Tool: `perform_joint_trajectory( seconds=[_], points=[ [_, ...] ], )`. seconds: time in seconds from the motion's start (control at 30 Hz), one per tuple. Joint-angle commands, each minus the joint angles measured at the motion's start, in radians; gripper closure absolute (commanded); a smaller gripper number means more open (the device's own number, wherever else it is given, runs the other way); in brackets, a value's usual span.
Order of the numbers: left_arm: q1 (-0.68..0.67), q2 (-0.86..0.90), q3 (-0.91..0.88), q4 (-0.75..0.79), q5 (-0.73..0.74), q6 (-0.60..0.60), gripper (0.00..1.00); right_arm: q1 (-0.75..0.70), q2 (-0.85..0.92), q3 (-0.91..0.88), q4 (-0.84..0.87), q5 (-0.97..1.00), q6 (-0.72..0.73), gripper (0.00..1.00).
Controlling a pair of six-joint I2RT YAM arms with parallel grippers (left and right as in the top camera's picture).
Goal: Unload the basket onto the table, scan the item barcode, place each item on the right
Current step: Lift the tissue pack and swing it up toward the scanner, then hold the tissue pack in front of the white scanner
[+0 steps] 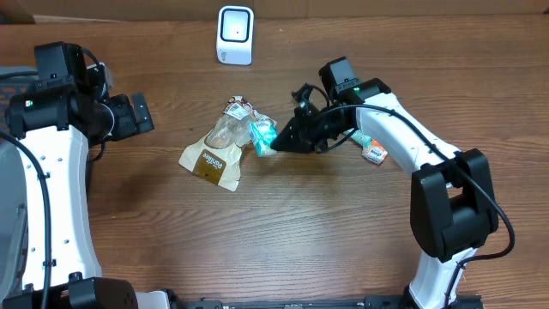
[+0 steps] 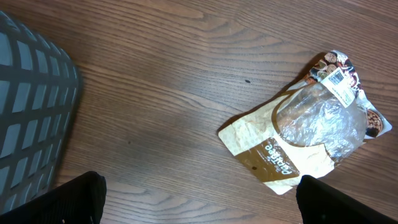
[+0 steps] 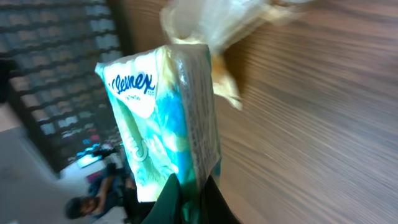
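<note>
My right hand [image 1: 276, 145]: pinching tissue pack [image 1: 262, 135] | my left hand [image 1: 142, 115]: spread, empty | snack bag [image 1: 216, 153]: just beyond right fingertips, on surface [image 1: 283, 232]

Over on the left, the left arm [image 1: 51, 180] stands tall along the edge, wrist bent inward. The left gripper [image 1: 142, 115] points toward the middle, fingers [image 2: 71, 199] spread wide with nothing between them. The right arm [image 1: 403, 137] stretches in from the right, and the right gripper [image 1: 279, 142] is clamped tight on the tissue pack [image 1: 262, 136].
</note>
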Motion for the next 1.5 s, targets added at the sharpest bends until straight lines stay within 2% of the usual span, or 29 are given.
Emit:
perform_joint_trajectory(
  seconds=[0.0,0.27,0.47,0.63,0.83,0.87,1.13,1.33,1.47],
  points=[
    [-0.007,-0.006,0.006,0.001,0.003,0.012,0.0,0.002,-0.031,0.085,-0.072,0.179,-0.008,0.96],
    [-0.007,-0.006,0.006,0.001,0.003,0.012,0.0,0.035,-0.027,0.512,-0.404,0.54,-0.033,0.96],
    [-0.007,-0.006,0.006,0.001,0.003,0.012,0.0,0.131,0.024,0.839,-0.424,0.833,-0.035,0.96],
    [-0.006,-0.006,0.006,0.001,0.003,0.012,0.0,0.224,0.06,0.868,-0.21,1.196,-0.119,0.96],
    [-0.007,-0.006,0.006,0.001,0.003,0.012,0.0,0.275,0.183,0.868,0.108,1.442,-0.378,0.96],
    [-0.007,-0.006,0.006,0.001,0.003,0.012,0.0,0.275,0.224,0.868,0.197,1.466,-0.456,0.96],
    [-0.007,-0.006,0.006,0.001,0.003,0.012,0.0,0.261,0.411,0.868,0.538,1.478,-0.977,0.96],
    [-0.007,-0.006,0.006,0.001,0.003,0.012,0.0,0.261,0.547,0.867,0.755,1.472,-1.248,0.96],
    [-0.007,-0.006,0.006,0.001,0.003,0.012,0.0,0.253,0.619,0.867,0.795,1.445,-1.337,0.96]
  ],
)
